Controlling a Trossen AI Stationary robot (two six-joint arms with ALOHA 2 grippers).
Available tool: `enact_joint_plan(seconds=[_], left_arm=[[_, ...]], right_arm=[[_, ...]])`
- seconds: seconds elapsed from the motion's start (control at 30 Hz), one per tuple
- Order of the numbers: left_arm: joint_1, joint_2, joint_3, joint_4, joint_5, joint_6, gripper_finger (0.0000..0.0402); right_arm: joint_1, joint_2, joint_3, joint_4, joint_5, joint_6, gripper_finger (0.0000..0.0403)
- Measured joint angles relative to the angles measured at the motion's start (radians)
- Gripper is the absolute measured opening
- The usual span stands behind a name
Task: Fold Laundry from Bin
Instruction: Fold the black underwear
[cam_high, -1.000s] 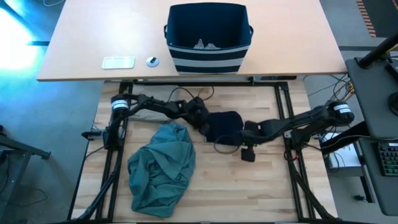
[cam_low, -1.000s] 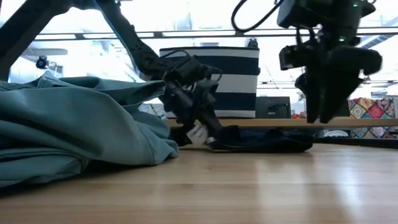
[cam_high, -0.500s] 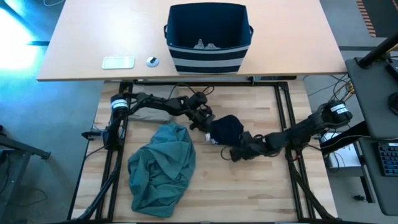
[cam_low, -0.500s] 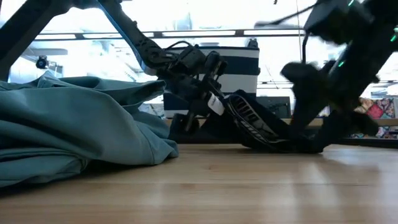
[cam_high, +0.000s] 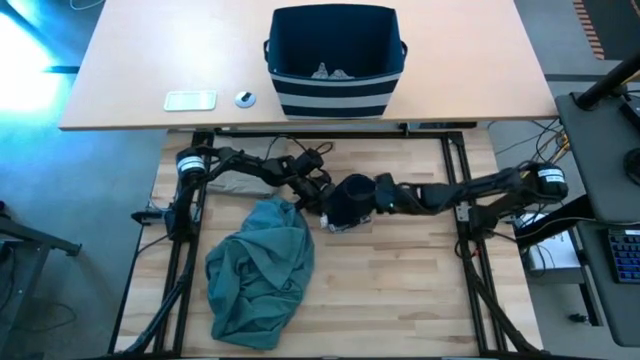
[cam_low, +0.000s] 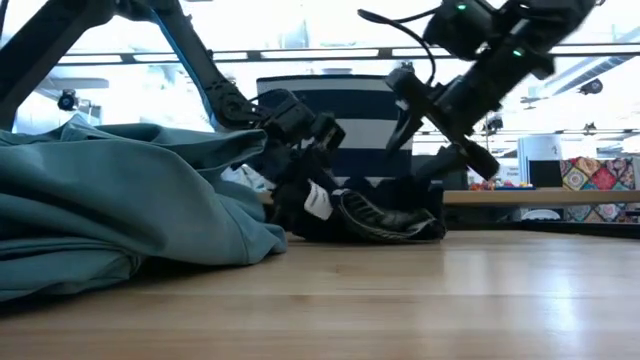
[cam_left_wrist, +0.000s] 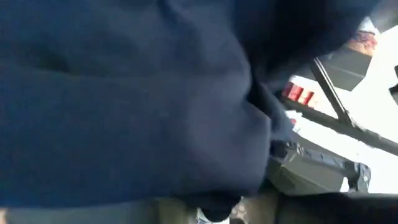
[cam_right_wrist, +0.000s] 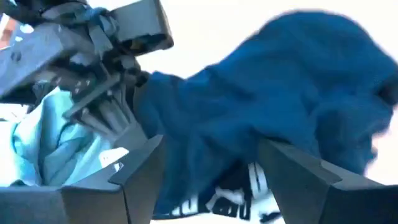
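The navy garment (cam_high: 350, 200) lies bunched in a heap at the middle of the wooden table; its white lettering (cam_right_wrist: 249, 183) and a white label (cam_low: 318, 200) show. My left gripper (cam_high: 318, 192) is at the heap's left side, shut on the cloth. My right gripper (cam_high: 378, 196) is at the heap's right side, its fingers (cam_right_wrist: 140, 177) partly open with navy cloth bulging between them. The teal-green garment (cam_high: 260, 270) lies crumpled at the near left. The striped navy bin (cam_high: 335, 60) stands on the far table with small grey pieces (cam_high: 330, 72) inside. My left gripper holds the navy garment's left edge, beside the white label (cam_low: 305, 185), coming slanting down from the table's left. Navy cloth fills its wrist view and hides the fingers. The garment rests bunched on the table. My right gripper's open fingers push into the heap's right side (cam_right_wrist: 211, 143), slanting down from the table's right. Cloth sits between the two fingers; it is not pinched.
A white flat device (cam_high: 190, 100) and a small round object (cam_high: 245, 98) lie on the far table left of the bin. A beige cloth (cam_high: 240, 183) lies under my left arm. Bare wood (cam_high: 400, 290) shows at the near right.
My right gripper has risen a little and swung toward the left and far side into the navy garment. The garment, flat a second ago, was lifted at its left edge by my left gripper and is now pushed together into a heap.
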Motion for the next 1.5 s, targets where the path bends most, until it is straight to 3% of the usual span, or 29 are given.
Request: enact_joint_plan(seconds=[0.17,0.4,0.5,0.63,0.9,1.07,1.23,1.33,1.4,1.5], left_arm=[[0.029,-0.023,-0.018,-0.011,0.024,0.135,0.0160],[0.052,-0.194,-0.018,-0.083,-0.015,0.392,0.0261],[0.022,-0.307,-0.018,-0.233,-0.171,0.619,0.0275],[-0.055,-0.409,-0.018,-0.428,-0.506,0.855,0.0274],[-0.070,-0.420,-0.036,-0.558,-0.567,0.856,0.0271],[-0.071,-0.460,-0.075,-0.586,-0.566,0.841,0.0271],[-0.096,-0.542,-0.175,-0.598,-0.565,0.786,0.0271],[-0.095,-0.607,-0.255,-0.586,-0.568,0.757,0.0271],[-0.095,-0.645,-0.307,-0.575,-0.586,0.739,0.0271],[-0.095,-0.696,-0.373,-0.563,-0.612,0.735,0.0271]], right_arm=[[-0.025,0.019,0.067,-0.114,-0.070,-0.173,0.0247],[0.100,-0.011,0.092,-0.238,-0.076,-0.498,0.0247],[0.163,0.006,0.091,-0.325,-0.059,-0.584,0.0247],[0.197,0.033,0.091,-0.334,-0.046,-0.612,0.0247],[0.201,0.137,0.102,-0.142,0.037,-0.995,0.0247],[0.164,0.319,0.238,-0.100,0.035,-1.208,0.0247],[0.095,0.521,0.433,-0.137,0.013,-1.241,0.0247],[0.055,0.613,0.545,-0.194,-0.108,-1.237,0.0238],[0.037,0.650,0.601,-0.244,-0.155,-1.218,0.0215],[0.019,0.680,0.658,-0.297,-0.203,-1.214,0.0150]])
